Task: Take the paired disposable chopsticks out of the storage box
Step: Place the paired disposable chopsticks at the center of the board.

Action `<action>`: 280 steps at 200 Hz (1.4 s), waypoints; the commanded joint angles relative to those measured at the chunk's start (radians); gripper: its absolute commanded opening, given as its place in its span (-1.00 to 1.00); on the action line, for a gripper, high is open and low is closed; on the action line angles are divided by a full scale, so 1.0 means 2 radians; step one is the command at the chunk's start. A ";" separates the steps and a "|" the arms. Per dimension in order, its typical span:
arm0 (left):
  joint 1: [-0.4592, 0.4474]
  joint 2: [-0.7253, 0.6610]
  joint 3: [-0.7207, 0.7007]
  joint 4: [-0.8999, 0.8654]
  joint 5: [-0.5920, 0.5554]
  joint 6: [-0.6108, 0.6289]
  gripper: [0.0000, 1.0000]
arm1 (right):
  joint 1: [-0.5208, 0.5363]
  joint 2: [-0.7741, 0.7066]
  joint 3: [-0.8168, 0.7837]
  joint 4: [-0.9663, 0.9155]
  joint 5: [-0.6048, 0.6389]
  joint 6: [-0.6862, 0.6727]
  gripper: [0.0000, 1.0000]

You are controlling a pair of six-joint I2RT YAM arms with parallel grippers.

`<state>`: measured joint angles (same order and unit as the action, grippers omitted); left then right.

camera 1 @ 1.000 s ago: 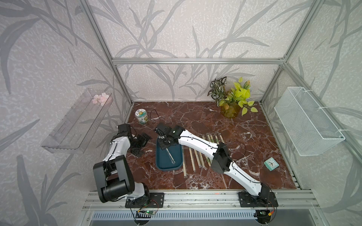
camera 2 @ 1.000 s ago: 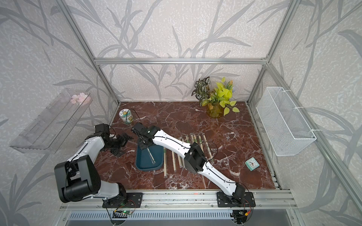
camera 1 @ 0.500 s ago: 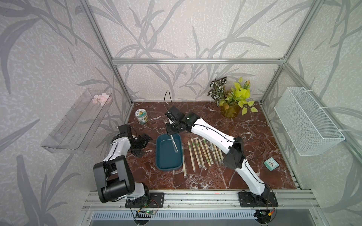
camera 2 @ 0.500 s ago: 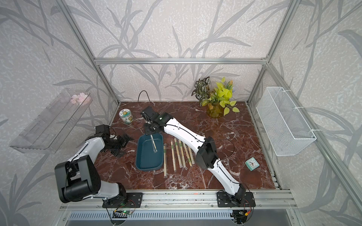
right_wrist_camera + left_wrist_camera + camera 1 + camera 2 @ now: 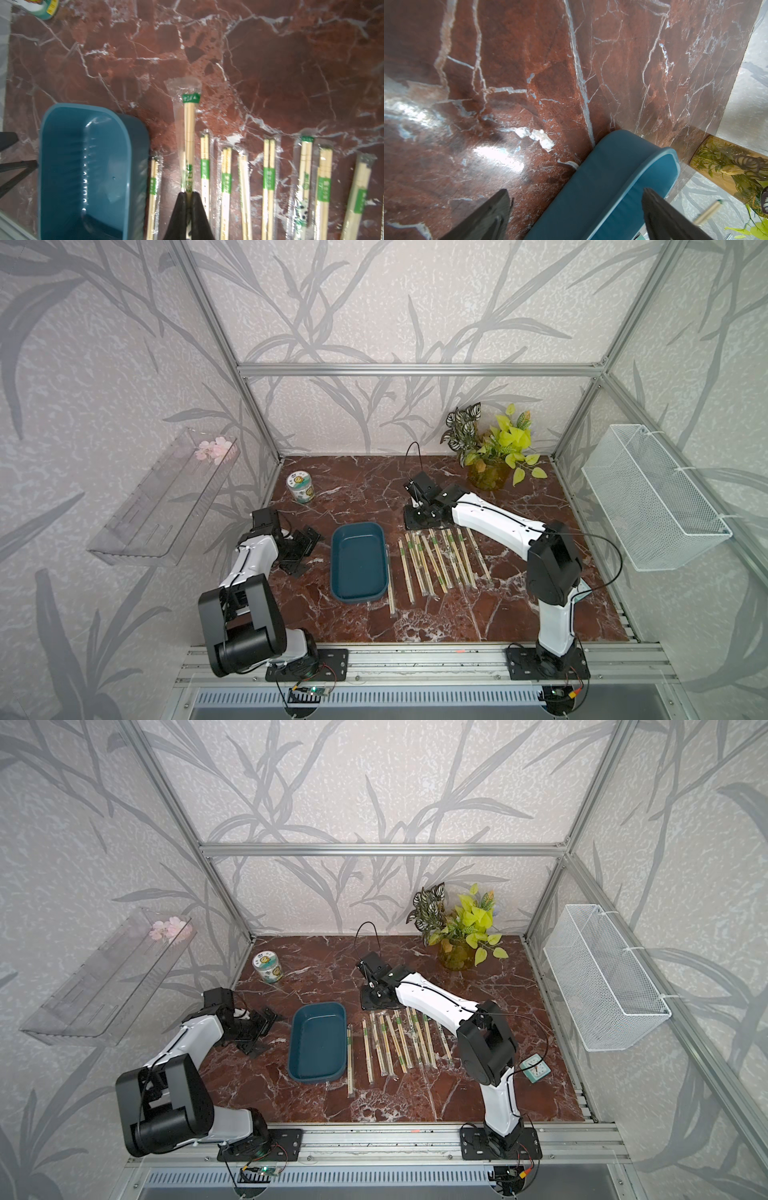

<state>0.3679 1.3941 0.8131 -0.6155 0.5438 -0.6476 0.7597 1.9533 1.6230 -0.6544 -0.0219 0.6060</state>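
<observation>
Right pincer (image 5: pixel 188 194) clenched on clear-wrapped, green-banded bamboo chopstick pair (image 5: pixel 189 124), glossy round-cornered teal plastic tray (image 5: pixel 137 158) close by, left pincer (image 5: pixel 575 190) spread wide.

The dark teal tray (image 5: pixel 357 564) sat flat at centre frame. Wrapped, green-banded chopstick pairs (image 5: pixel 436 564) lay in a rough row on the worktop (image 5: pixel 457 618) to its right. One pair (image 5: pixel 189 133) was pinched around its middle by the right end effector (image 5: pixel 188 194).
</observation>
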 commanded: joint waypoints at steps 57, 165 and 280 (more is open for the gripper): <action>-0.012 -0.011 -0.007 0.002 -0.006 -0.004 0.98 | 0.034 -0.007 -0.071 0.064 -0.040 0.045 -0.98; -0.017 -0.006 0.002 0.001 -0.009 -0.005 0.98 | 0.068 0.057 -0.085 0.092 -0.074 0.076 -0.94; -0.028 -0.006 0.023 -0.003 -0.013 -0.013 0.98 | 0.069 0.042 -0.081 0.088 -0.073 0.075 -0.30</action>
<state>0.3149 1.3914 0.8150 -0.6128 0.5354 -0.6731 0.8951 2.0769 1.4590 -0.4706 -0.1707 0.7578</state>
